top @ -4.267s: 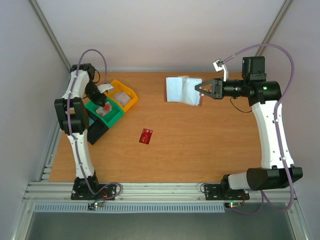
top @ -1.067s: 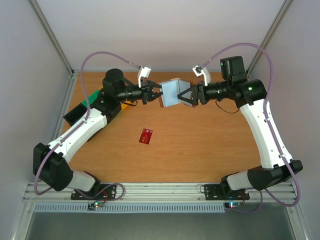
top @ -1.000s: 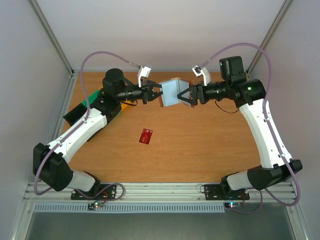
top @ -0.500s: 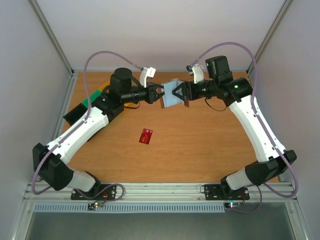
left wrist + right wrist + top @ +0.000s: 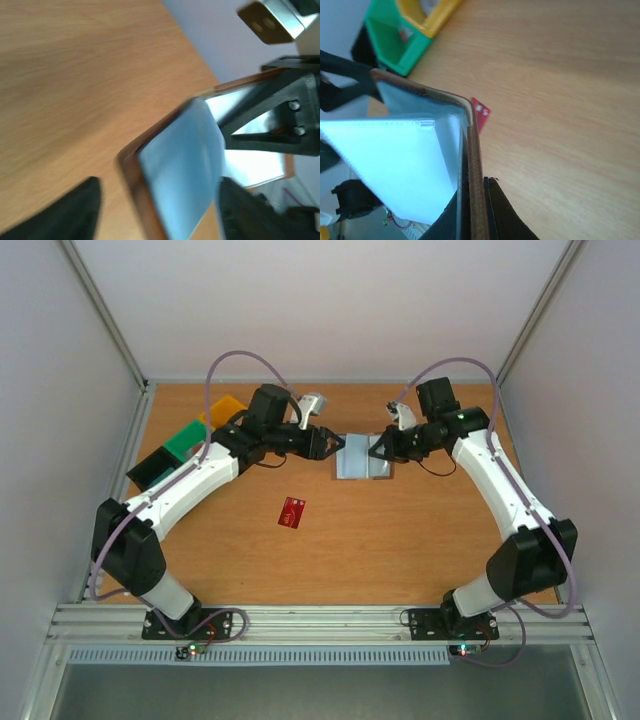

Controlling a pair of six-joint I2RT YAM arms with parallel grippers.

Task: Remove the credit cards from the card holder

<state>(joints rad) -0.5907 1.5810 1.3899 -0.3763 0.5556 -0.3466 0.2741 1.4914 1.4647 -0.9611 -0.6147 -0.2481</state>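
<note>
Brown-leather card holder [image 5: 358, 462] is held open in the air, above the far centre of the table [image 5: 440, 540].
The right gripper [image 5: 380, 451] is clenched on its right flap, the left gripper [image 5: 333, 445] spread wide at its left edge; a red credit card [image 5: 292, 512] lies nearer, left.

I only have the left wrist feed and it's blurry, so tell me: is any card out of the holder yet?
Observer: Yes. One red card lies alone on the table, on the near side of the holder.
Operator: Is the right gripper clamped on the holder?
Observer: Yes. The right gripper has both fingers shut on its brown edge.
Operator: Where are the bins?
Observer: Green bin and yellow bin sit far left, partly hidden by the left arm.
</note>
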